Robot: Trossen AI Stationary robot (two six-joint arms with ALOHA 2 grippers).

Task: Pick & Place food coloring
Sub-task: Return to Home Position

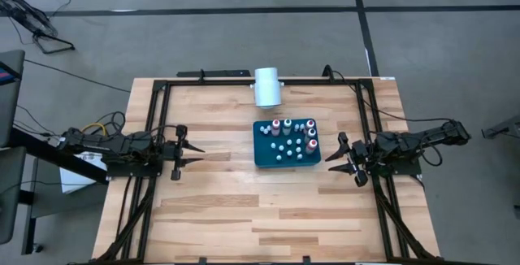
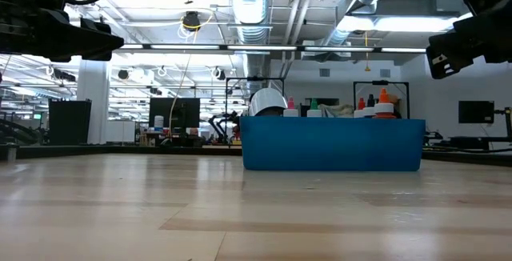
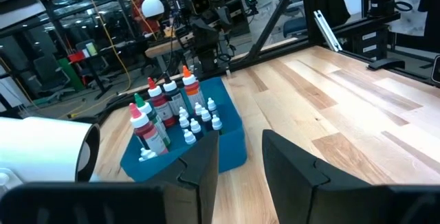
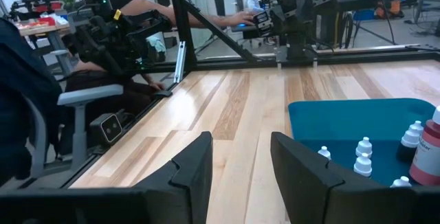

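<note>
The left gripper [image 1: 197, 154] hangs over the left side of the pale wooden plank tabletop [image 1: 244, 208], well apart from everything else. Its fingers are spread, nothing is between them, and they point toward the middle.

Further right, at the far edge, a large white cylinder [image 1: 266, 87] lies on its side just behind the dark teal rectangular plastic bin [image 1: 263, 156].

The bin sits right of centre and holds the tiny white-capped food coloring bottles [image 1: 289, 140] with red, green, dark and pale bodies. The low view and the left wrist view show them standing upright, long axis vertical and nozzle caps pointing up. The taller ones are toward the back of the bin and the smallest are clustered in front. One small bottle at the near corner in the left wrist view may be tipped over, though I cannot tell. No bottle shows on the wood outside the bin.

The right gripper [image 1: 335, 153] is just beside the bin's right wall. Its fingers are parted and empty, aimed back toward the bin.

The placing work looks finished, and both arms are standing still. The next move needs only that each arm draw back to its own side. The right arm should take care that its fingers do not clip the bin wall.
</note>
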